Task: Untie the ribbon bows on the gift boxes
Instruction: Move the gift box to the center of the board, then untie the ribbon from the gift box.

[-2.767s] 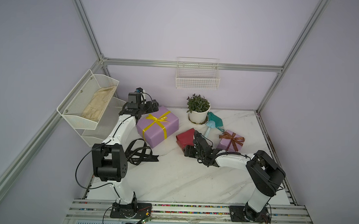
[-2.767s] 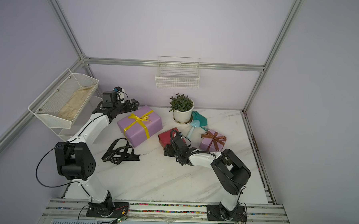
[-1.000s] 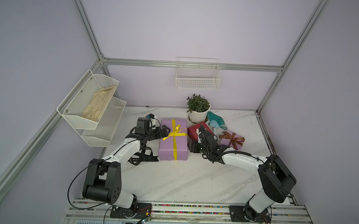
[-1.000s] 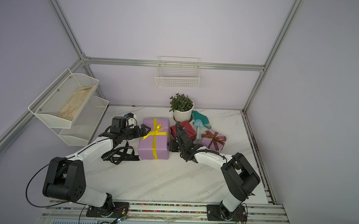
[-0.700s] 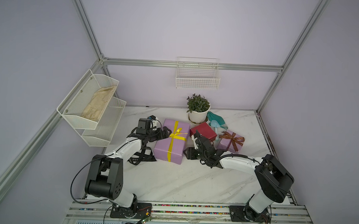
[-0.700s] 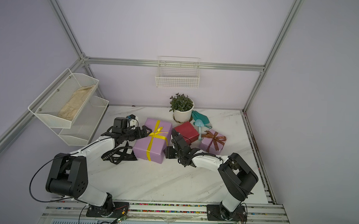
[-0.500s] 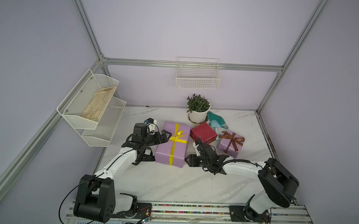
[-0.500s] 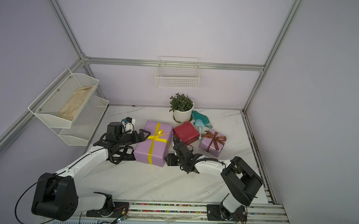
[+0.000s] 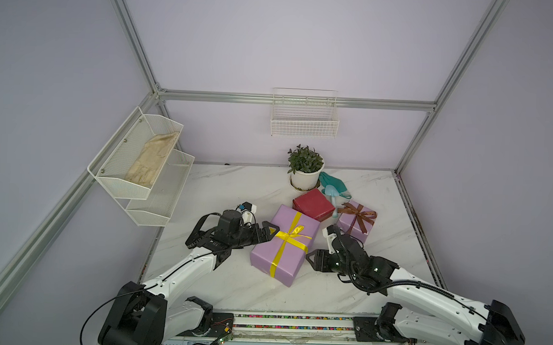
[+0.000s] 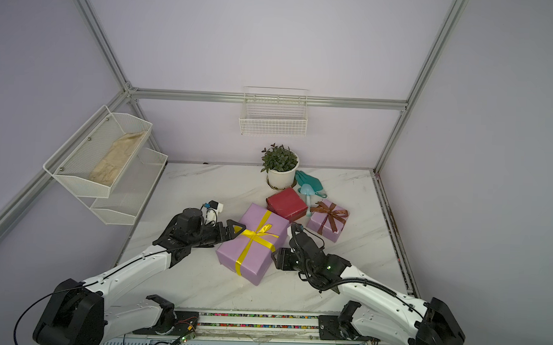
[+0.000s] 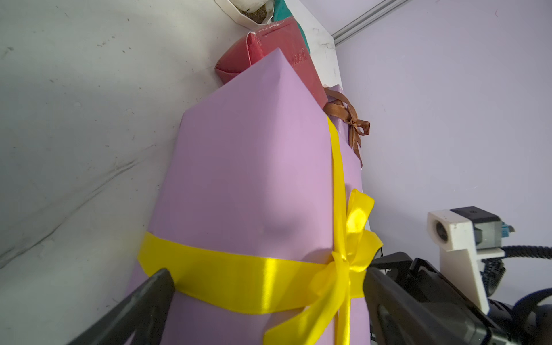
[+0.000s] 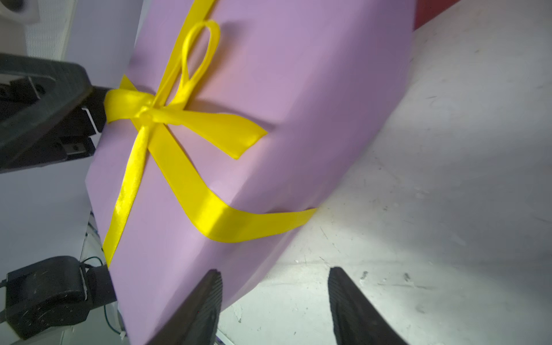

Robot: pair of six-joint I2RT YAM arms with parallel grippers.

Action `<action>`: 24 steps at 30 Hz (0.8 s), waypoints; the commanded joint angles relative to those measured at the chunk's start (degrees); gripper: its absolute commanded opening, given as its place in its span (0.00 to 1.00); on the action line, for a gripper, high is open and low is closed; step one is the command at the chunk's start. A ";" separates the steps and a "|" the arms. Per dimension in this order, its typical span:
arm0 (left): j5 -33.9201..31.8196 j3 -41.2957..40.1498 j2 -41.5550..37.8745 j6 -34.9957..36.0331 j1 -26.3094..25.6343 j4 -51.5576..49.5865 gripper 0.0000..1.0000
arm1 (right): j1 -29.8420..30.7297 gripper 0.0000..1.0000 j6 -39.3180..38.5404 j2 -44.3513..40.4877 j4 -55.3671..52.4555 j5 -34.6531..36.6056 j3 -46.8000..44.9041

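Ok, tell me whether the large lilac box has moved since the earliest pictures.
Yes. The large lilac box has moved away from the wall-mounted wire shelf, toward the front edge of the table, and has turned.

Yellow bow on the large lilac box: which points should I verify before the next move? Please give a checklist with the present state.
1. Yellow bow intact, ready to pull: ok.
2. Free ribbon tail exposed on the large lilac box: ok.
3. Left gripper open, fingers straddling the box edge at the ribbon: ok.
4. Right gripper open and empty beside the box: ok.
5. Right gripper aimed at the tail: not ok, the table shows between its fingers.
6. Box lying flat: cannot tell.
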 commanded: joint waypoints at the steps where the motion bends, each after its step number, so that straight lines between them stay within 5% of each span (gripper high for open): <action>1: 0.16 4.06 0.72 0.42 0.01 -1.17 1.00 | -0.30 0.58 0.19 -2.16 -7.46 6.74 2.85; 9: -9.85 13.68 0.48 12.77 0.05 -16.12 0.98 | -1.63 0.55 -13.68 8.57 -4.10 2.56 17.06; 17: -9.13 16.11 0.13 14.52 0.13 -21.28 0.98 | -3.88 0.58 -28.84 19.64 -6.65 -3.37 26.50; 24: -9.38 17.55 -0.06 16.35 0.19 -23.97 0.98 | -4.00 0.59 -32.83 24.55 -9.46 -4.43 27.59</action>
